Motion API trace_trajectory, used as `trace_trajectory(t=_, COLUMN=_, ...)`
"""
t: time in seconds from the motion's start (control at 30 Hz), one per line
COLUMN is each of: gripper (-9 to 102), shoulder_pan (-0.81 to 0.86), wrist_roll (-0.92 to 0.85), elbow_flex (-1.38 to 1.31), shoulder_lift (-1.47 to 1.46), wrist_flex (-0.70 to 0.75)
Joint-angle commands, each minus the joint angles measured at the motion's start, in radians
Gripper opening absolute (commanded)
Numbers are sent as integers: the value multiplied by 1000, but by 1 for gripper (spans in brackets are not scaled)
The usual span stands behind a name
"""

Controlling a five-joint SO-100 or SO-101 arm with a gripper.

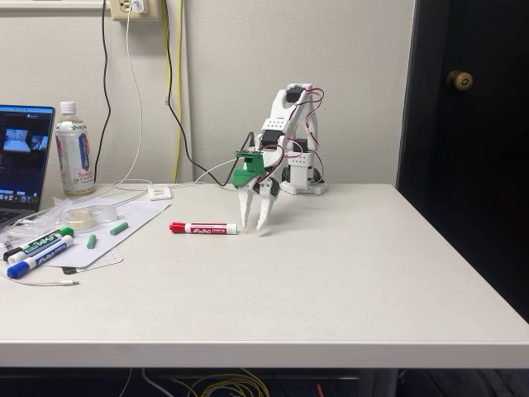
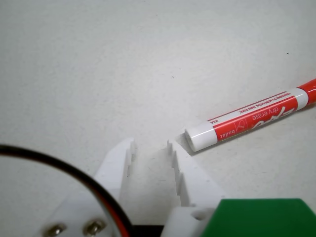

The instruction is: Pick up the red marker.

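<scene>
The red marker (image 1: 203, 228) lies flat on the counter (image 1: 331, 281), its red cap pointing left in the fixed view and its white end toward my claw (image 1: 254, 225). In the wrist view the marker (image 2: 252, 120) runs diagonally from the right edge down to its blunt white end, which sits just beside the outer face of my right-hand finger (image 2: 185, 165), outside the gap and not between the fingers. My claw (image 2: 150, 143) stands apart, tips down close to the counter, clamped on nothing. The step in hand is the approach: I judge the descent nearly complete but the alignment off, since the barrel lies beside the opening and not within it. The next move calls for a sideways shift toward the marker, with a turn of the wrist if needed, so that the fingers straddle the barrel across its width before closing. At the counter's left side in the fixed view rest a green-capped marker (image 1: 43, 241) and a blue-capped marker (image 1: 37, 260), well apart from my claw.
</scene>
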Motion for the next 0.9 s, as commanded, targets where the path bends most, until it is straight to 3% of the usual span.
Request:
trace_trajectory(t=0.0, gripper=16, shoulder_pan=9, wrist_roll=44, elbow_flex=-52, shoulder_lift=9, wrist_flex=-17)
trace_trajectory(t=0.87, gripper=16, shoulder_pan=0, wrist_roll=118, elbow_flex=-72, shoulder_lift=18, wrist_flex=-31)
